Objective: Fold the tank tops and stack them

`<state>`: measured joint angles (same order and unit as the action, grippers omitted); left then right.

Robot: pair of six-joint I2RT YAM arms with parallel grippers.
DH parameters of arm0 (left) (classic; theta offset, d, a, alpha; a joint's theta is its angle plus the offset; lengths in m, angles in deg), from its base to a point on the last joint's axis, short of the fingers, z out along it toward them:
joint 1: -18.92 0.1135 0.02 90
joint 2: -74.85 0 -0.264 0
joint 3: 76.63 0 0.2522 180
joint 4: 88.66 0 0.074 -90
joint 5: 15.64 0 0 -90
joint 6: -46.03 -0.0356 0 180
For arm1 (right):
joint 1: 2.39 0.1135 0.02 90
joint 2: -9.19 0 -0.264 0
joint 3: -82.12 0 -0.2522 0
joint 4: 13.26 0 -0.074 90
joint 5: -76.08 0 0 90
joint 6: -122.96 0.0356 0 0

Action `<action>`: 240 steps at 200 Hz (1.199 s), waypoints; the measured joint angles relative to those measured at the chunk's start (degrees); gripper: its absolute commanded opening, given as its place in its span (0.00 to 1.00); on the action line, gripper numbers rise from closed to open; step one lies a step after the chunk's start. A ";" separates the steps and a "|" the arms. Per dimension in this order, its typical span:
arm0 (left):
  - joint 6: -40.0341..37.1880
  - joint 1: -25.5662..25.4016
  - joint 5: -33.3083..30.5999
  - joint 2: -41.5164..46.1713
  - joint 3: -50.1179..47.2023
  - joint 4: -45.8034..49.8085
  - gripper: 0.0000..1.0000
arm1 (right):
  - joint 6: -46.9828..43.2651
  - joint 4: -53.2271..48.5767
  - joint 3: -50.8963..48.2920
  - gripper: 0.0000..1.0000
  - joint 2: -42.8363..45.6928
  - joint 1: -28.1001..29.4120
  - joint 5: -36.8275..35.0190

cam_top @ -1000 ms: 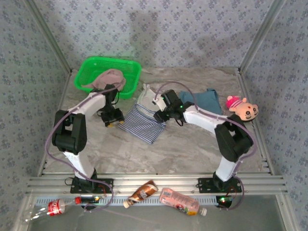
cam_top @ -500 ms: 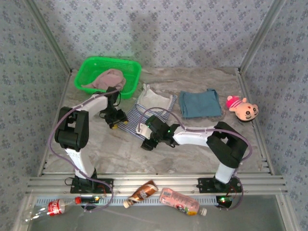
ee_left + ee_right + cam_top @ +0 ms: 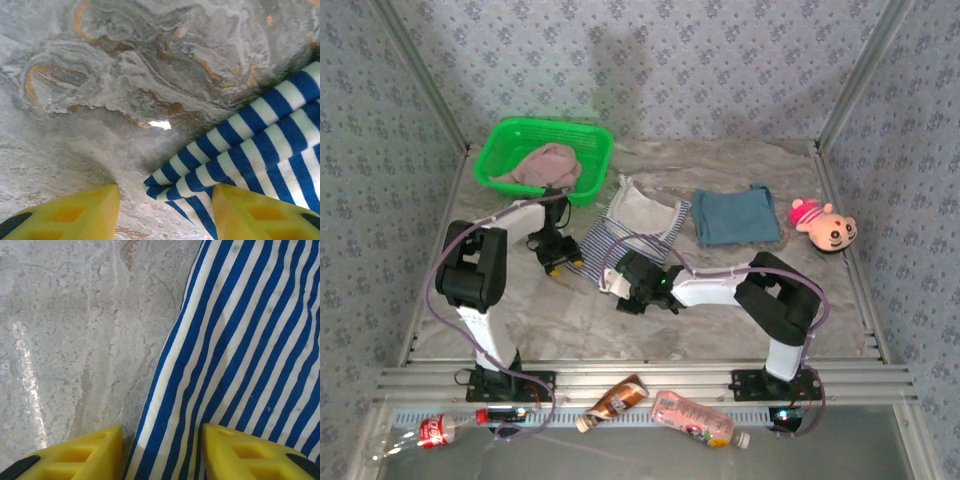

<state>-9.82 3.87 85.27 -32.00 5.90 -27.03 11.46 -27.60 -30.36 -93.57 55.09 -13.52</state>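
1. Marble-look table (image 3: 570, 320) is sitting between walls of blue floral paper, with a toy (image 3: 823, 225) lying at its far right.
2. The striped top (image 3: 595, 240) is lying mid-table, its far part turned over so the pale inside is showing. The teal top (image 3: 735, 217) is lying flat just to its right, apart from it. The pink top (image 3: 542, 165) is slumping in the green basket (image 3: 595, 150) at the far left.
3. The left gripper (image 3: 165, 192) is hanging low over the striped top's near-left corner with its jaws released. The corner is poking between the yellow fingers (image 3: 75, 215) and nothing is pinched.
4. The right gripper (image 3: 161, 432) is also standing unclenched, straddling the striped top's near edge. Cloth is running between its fingers (image 3: 250, 452) and bare marble is showing to the left.
5. Judging by the wrinkles and the flat drape, this fabric is looking thin, limp and very light. It will likely be sagging wherever it is not held and sliding easily on the smooth stone.
6. The best holds seem to be these two spots on the near edge: the corner on the left and the hem on the right. Each pinch should be catching both layers.
7. The risk is one layer slipping out, or the edge bunching if the grippers are not lifting together.
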 measured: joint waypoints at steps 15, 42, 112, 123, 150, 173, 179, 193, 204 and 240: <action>0.22 0.04 -0.04 -0.02 0.15 0.11 0.40 | -0.50 0.07 0.02 0.28 -0.02 0.00 -0.39; 0.59 0.17 0.00 -0.33 0.31 0.13 0.20 | -0.66 0.66 0.26 0.16 -0.39 -0.87 -1.73; -2.27 0.72 -0.44 0.81 1.73 2.12 0.00 | 2.99 -0.68 1.05 0.05 -0.09 0.31 -1.64; -3.06 1.22 -0.96 2.32 1.68 4.11 0.00 | 4.44 -1.22 1.05 0.05 0.46 1.33 -0.79; -4.57 1.92 -3.08 8.92 0.92 9.73 0.00 | 9.38 -1.73 1.18 0.05 2.80 4.31 2.89; -5.18 2.82 -5.11 16.41 -1.05 14.71 0.00 | 14.49 -2.47 2.43 0.06 4.57 6.75 6.95; -5.20 3.30 -5.81 18.53 -1.49 16.26 0.00 | 15.74 -2.62 2.97 0.06 4.83 7.32 8.07; -5.27 4.39 -7.15 22.36 -1.75 19.37 0.00 | 18.80 -2.64 4.46 0.06 5.18 8.70 10.82; -5.55 5.03 -7.98 24.85 -1.75 21.46 0.00 | 21.33 -2.58 5.70 0.06 5.29 9.77 13.20; -5.88 5.68 -10.05 29.29 -1.16 27.21 0.00 | 28.48 -2.51 9.77 0.07 5.42 12.33 21.20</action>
<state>-15.70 9.55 75.22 -2.71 4.74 0.19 39.94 -30.11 -20.59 -88.15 67.41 7.68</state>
